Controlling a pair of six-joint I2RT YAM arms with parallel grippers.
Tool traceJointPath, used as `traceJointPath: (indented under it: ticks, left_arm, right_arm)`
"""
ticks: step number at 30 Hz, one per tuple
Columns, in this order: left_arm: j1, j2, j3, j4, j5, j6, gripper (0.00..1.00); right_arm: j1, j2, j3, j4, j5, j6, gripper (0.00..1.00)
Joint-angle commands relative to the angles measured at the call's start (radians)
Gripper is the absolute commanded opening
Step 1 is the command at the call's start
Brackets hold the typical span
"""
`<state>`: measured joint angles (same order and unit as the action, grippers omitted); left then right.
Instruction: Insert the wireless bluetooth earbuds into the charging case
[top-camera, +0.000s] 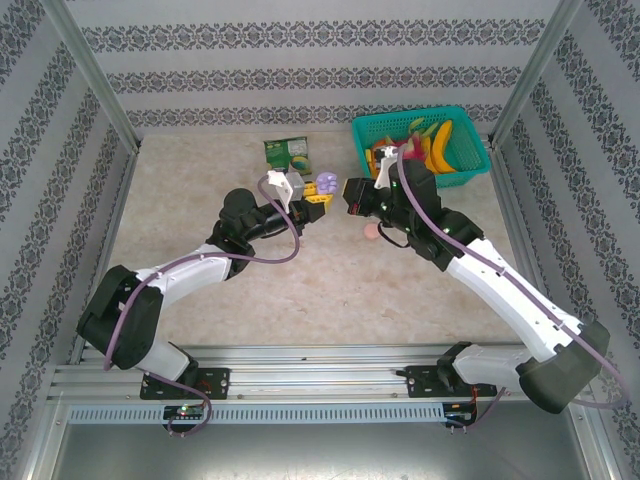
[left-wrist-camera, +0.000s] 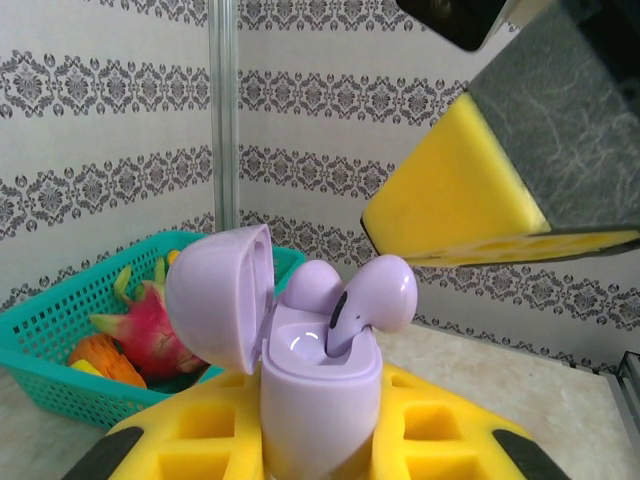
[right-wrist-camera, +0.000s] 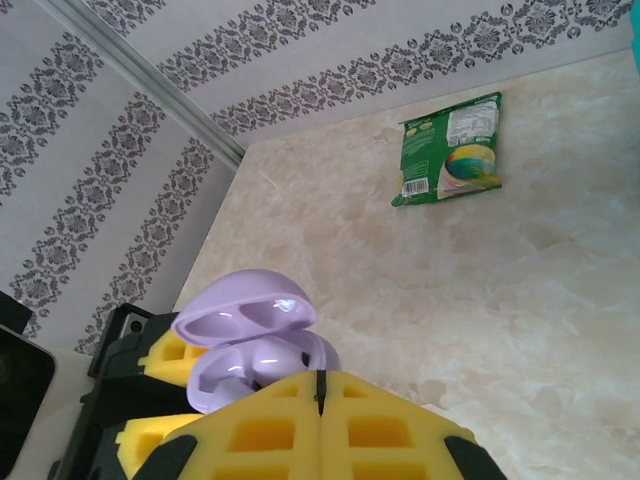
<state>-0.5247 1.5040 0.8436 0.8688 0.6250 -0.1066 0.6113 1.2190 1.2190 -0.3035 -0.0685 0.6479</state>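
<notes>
Gripping the lavender charging case upright between its yellow fingers, the left gripper is clamped on the case's lower body. The lid hangs open. One lavender earbud sits tilted in its socket, head above the rim. The right gripper, jaws pressed together and empty, hovers just above that earbud, not touching it. Beyond the fingers lie the beige marbled tabletop, a green packet, a teal basket and damask-striped walls.

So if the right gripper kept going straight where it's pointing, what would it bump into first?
Probably the open purple charging case, sitting right in front of the right gripper, whose yellow fingers are shut. The gap between them is hard to judge.
</notes>
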Motion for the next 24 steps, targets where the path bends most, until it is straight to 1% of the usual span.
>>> traceJointPath:
  ticks: [1, 16, 24]
  left_arm:
    - [-0.011, 0.009, -0.008, 0.059, 0.022, -0.005, 0.00]
    - [-0.011, 0.029, 0.010, 0.071, 0.021, -0.014, 0.00]
    - [-0.012, 0.033, 0.013, 0.075, 0.025, -0.021, 0.00]
  right_arm:
    - [0.017, 0.018, 0.040, -0.006, 0.001, -0.025, 0.05]
    - [0.078, 0.042, 0.020, 0.012, 0.005, -0.010, 0.02]
    - [0.083, 0.075, 0.047, 0.023, 0.002, -0.006, 0.03]
